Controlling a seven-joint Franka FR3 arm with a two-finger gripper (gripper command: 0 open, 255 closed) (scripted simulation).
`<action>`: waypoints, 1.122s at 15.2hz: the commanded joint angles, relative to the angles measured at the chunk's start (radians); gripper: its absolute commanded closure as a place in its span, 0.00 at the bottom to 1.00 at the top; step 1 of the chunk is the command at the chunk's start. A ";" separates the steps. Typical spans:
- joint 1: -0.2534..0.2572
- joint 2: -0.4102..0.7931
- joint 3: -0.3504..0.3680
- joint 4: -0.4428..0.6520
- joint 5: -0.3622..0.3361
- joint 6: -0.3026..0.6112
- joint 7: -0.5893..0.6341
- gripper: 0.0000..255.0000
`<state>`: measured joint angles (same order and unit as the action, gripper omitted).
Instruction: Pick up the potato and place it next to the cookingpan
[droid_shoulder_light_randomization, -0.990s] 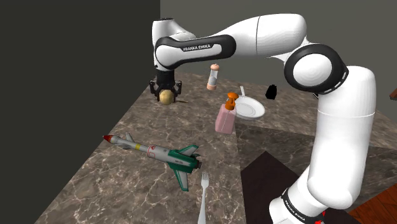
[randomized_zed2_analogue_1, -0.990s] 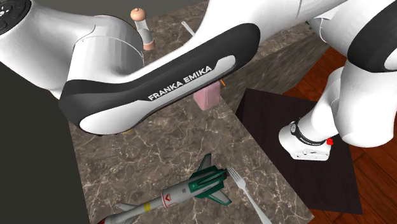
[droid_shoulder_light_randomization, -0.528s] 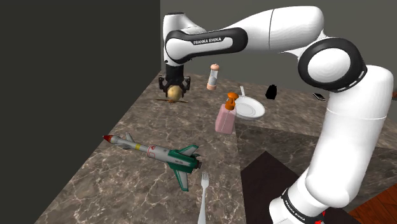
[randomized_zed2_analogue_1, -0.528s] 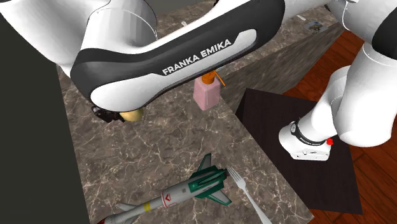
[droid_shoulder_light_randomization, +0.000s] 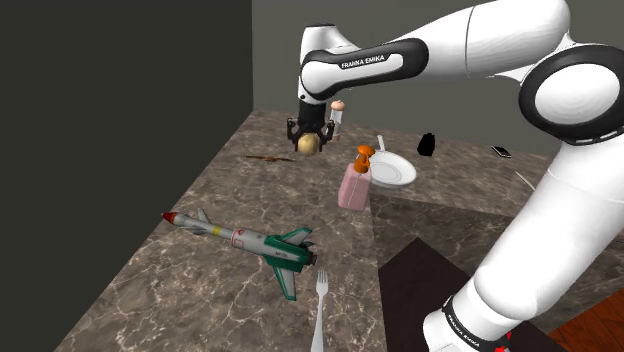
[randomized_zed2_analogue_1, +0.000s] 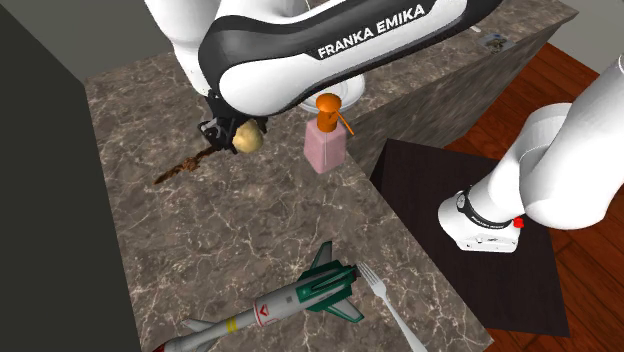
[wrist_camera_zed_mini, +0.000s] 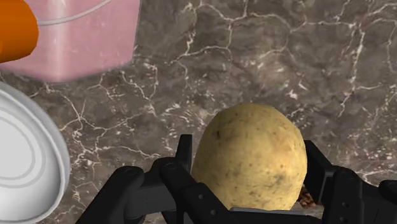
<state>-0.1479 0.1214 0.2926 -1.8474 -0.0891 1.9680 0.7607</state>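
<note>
Potato (droid_shoulder_light_randomization: 309, 144), pale yellow-brown, pinched between the two black fingers of the gripper (droid_shoulder_light_randomization: 309, 147) and carried clear of the marble counter (droid_shoulder_light_randomization: 190, 285). Shoulder view: the potato hangs over the far part of the counter, to that view's left of the white pan (droid_shoulder_light_randomization: 393, 171) and of the pink soap dispenser (droid_shoulder_light_randomization: 353, 186) that stands just in front of the pan; a toy rocket (droid_shoulder_light_randomization: 243, 239) and a fork (droid_shoulder_light_randomization: 320, 305) lie well apart at the near end. Second exterior view: the potato (randomized_zed2_analogue_1: 247, 136) sits in the gripper (randomized_zed2_analogue_1: 236, 134) beneath the forearm, near the dispenser (randomized_zed2_analogue_1: 326, 146) on that view's left side, with a brown smear (randomized_zed2_analogue_1: 184, 168) on the stone below and further left. Wrist view: the fingers close on both flanks of the potato (wrist_camera_zed_mini: 251, 156); beyond it lies bare marble, with the pan's white rim (wrist_camera_zed_mini: 35, 159) and the dispenser off to one side. Progress, as judged: the pick-up is complete and the grasp looks secure; what is left is the last stretch of transport toward the pan, a descent onto free counter beside its rim, clear of the dispenser, and the release.
</note>
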 joint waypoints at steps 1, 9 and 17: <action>-0.025 -0.042 -0.016 -0.060 0.014 0.022 -0.045 1.00; -0.119 -0.184 -0.105 -0.229 0.052 0.063 -0.242 1.00; -0.206 -0.266 -0.215 -0.324 0.056 0.083 -0.440 1.00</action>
<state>-0.3409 -0.1458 0.0941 -2.1718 -0.0315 2.0497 0.3503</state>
